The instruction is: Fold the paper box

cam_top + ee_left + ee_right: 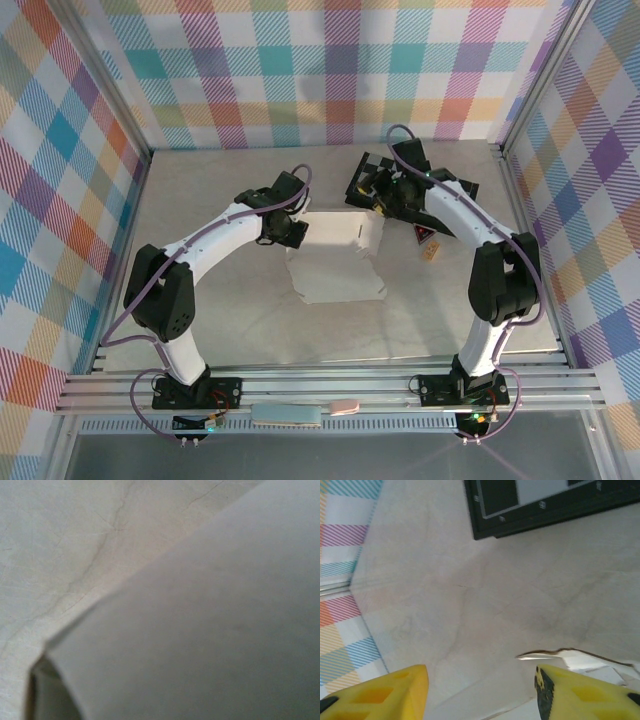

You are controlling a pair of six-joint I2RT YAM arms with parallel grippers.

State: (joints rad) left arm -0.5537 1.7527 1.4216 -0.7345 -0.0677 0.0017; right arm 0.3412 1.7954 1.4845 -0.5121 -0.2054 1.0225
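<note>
overhead and close wrist views, shared table (250,330)

The paper box (335,268) lies mid-frame on the surface (220,320). The chequered board (360,178) sits just above it, toward the upper right.

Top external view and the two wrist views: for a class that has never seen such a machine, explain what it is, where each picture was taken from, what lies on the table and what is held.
The machine is two robot arms, the left arm and the right arm, bolted at the near edge of the table. One picture looks down from above and behind them. The other two come from a camera on each wrist. On the table lie the paper box and a chequered board. The left gripper is shut and appears to pinch the box's left edge. The right gripper, with yellow fingers, is open and holds nothing.
</note>
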